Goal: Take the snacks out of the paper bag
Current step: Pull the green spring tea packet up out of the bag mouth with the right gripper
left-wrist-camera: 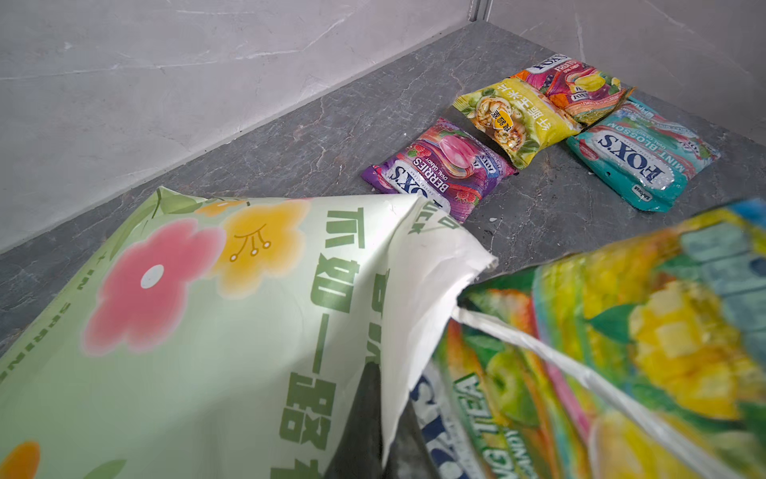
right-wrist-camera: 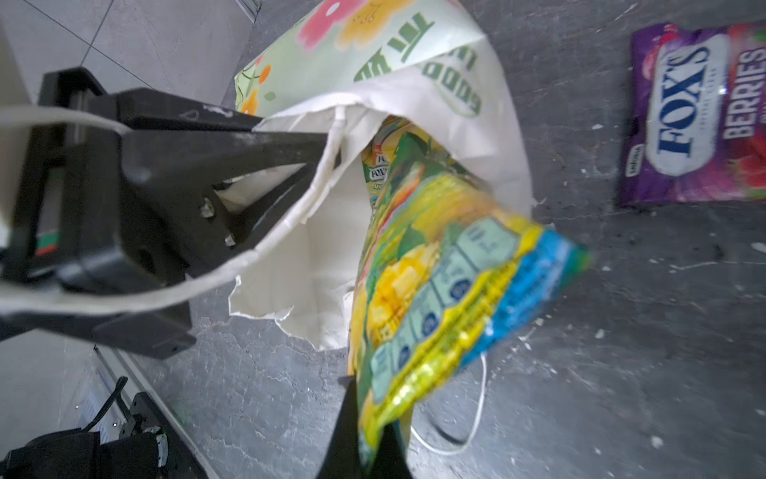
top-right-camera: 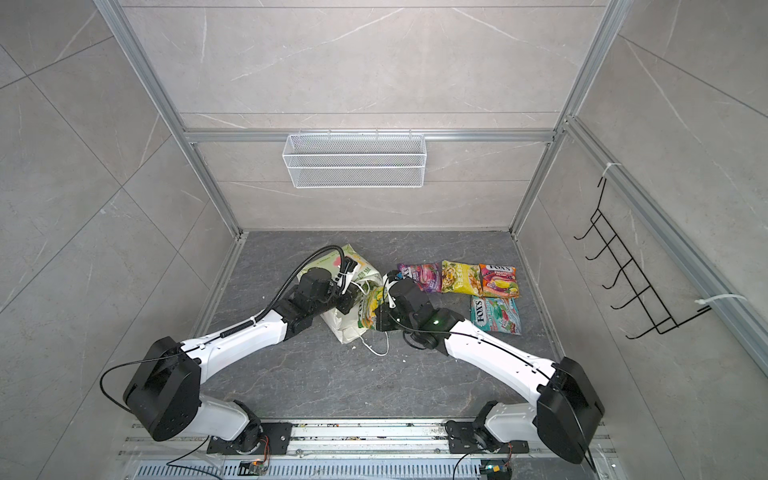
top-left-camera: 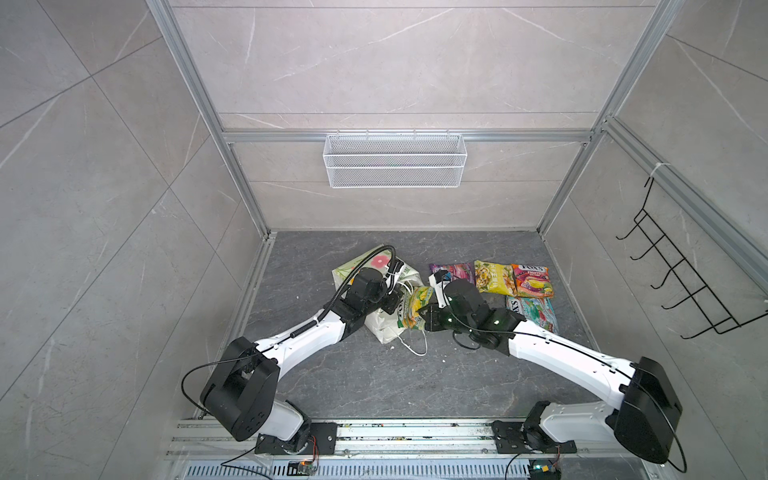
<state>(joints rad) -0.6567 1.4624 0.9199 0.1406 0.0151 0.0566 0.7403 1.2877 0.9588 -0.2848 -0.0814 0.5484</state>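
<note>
The paper bag (top-left-camera: 384, 328) (top-right-camera: 343, 328) lies on its side on the dark floor, mouth toward the middle. My left gripper (top-left-camera: 395, 301) (left-wrist-camera: 387, 414) is shut on the bag's rim and holds the mouth up. My right gripper (top-left-camera: 424, 316) (right-wrist-camera: 369, 435) is shut on a green-yellow packet (right-wrist-camera: 447, 290) (top-left-camera: 415, 305), which is half out of the mouth. A second green-yellow packet (right-wrist-camera: 379, 166) (left-wrist-camera: 476, 394) sits inside. On the floor to the right lie the purple (top-left-camera: 455, 272), yellow-green (top-left-camera: 492, 276), red-pink (top-left-camera: 532, 280) and teal snacks (top-left-camera: 534, 313).
A white wire mesh basket (top-left-camera: 395, 160) hangs on the back wall. A black wire hook rack (top-left-camera: 685, 270) hangs on the right wall. One white cord handle (top-left-camera: 415, 345) trails on the floor in front of the bag. Aluminium frame posts stand at the corners.
</note>
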